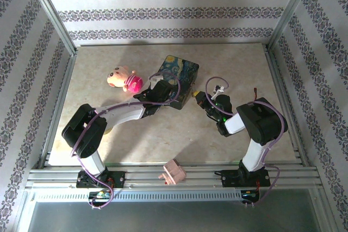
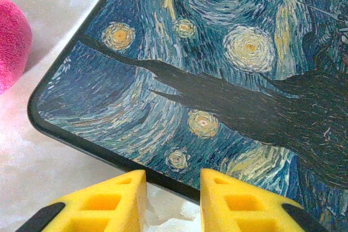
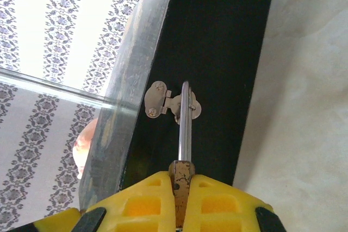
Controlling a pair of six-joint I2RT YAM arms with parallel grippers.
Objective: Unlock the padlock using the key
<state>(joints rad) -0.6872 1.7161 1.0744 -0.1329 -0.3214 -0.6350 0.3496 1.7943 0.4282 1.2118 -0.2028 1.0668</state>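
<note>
Right wrist: where's the padlock (image 3: 182, 168)?
— Pinched in the right claw (image 3: 182, 184); its shackle runs through the box latch (image 3: 163, 104) just ahead.
— Left wrist?
— Shows the left claw (image 2: 173, 180), fingers apart, painted lid (image 2: 217, 80) edge at their tips.

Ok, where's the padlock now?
Right wrist view, bottom centre: the padlock is pinched in the right gripper, its silvery shackle running up to the latch on the box's dark side.

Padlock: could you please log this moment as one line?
right pincer: shut on padlock | padlock: on latch of box | left pincer: open at box edge
</note>
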